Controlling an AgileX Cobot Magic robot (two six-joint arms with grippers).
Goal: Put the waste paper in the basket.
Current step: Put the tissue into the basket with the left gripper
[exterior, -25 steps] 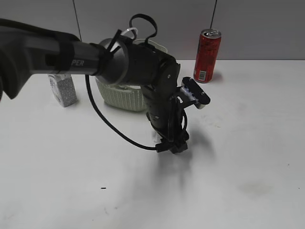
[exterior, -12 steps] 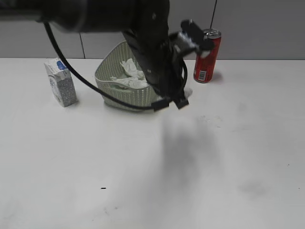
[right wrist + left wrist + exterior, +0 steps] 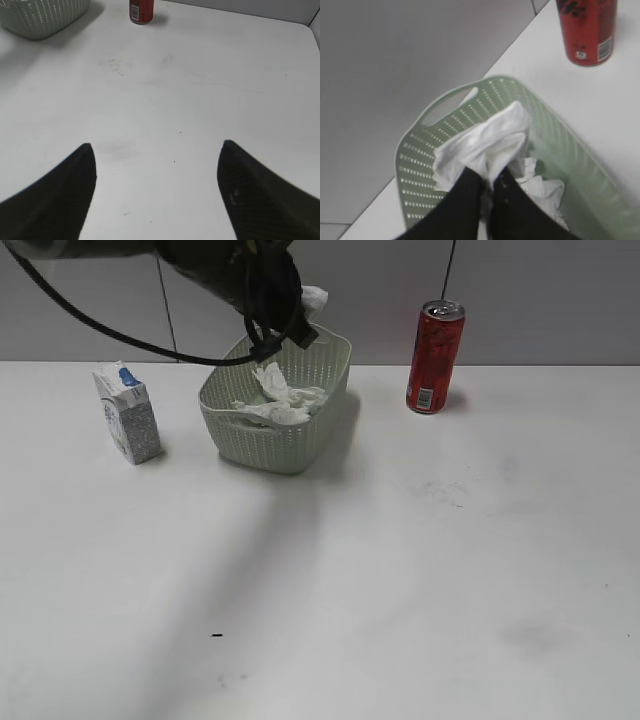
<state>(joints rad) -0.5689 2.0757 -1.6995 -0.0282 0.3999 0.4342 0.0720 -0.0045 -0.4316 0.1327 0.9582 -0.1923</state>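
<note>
Above basket [image 3: 580, 165], left hand [image 3: 490, 182] pinching waste paper wad [image 3: 485, 142]; two more wads [image 3: 280, 400] lie inside, directly beneath hand. Right hand [image 3: 155, 150] spread wide over bare worktop [image 3: 200, 90].

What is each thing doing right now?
Left tool: shut on a paper wad, above the basket.
Right tool: open, holding nothing.
Basket: upright, two wads inside.
Can: upright, its top looks unopened.
Pack: upright on the table.
</note>
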